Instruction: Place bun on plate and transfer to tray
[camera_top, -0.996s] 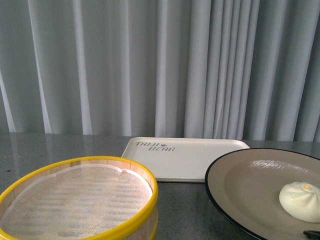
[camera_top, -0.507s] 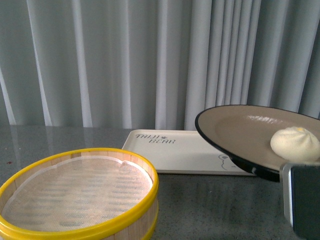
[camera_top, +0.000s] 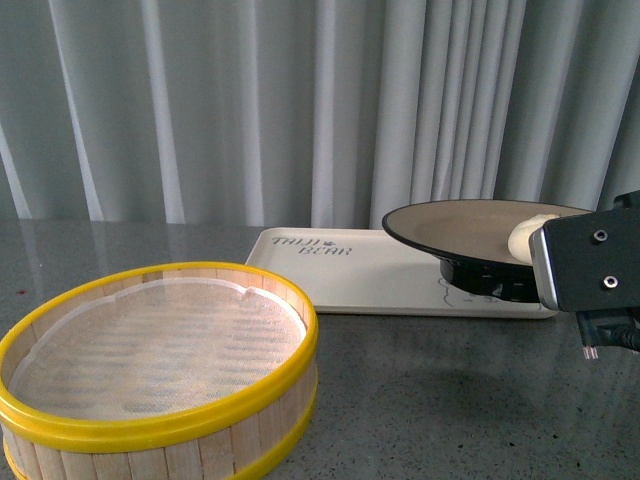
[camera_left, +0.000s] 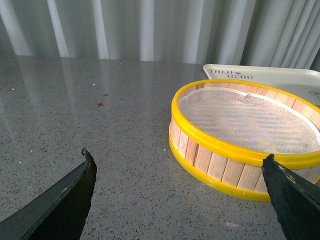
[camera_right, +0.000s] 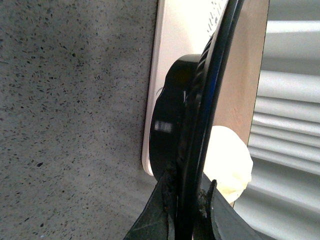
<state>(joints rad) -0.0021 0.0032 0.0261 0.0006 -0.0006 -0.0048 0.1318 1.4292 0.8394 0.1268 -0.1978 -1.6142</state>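
Right gripper (camera_right: 186, 200): closed on the thin black rim of the plate (camera_right: 248, 65), one finger on each face, seen at lower centre of the right wrist frame. Left gripper (camera_left: 179, 161): jaws spread wide, nothing held, low over the table (camera_left: 75, 100).

Bun (camera_right: 227, 162) is seated on the plate's beige-grey inside, close to the gripped edge. It looks soft, matte and cream-white. The plate is held roughly level over the right end of the tray (camera_top: 370, 280), centre-right of the front frame. Whether its glossy black foot is touching the tray cannot be told.

Step judged: bun already plated, transfer in hand. Next move calls for the foot to be settled flat inside the tray's raised edge, with the plate kept level so the bun does not roll, then the rim released.

Tray: smooth white rectangle, rounded corners. Bamboo steamer basket (camera_top: 160, 400), lower left: yellow hoops, slatted wall, mesh liner. Table: grey speckled stone.
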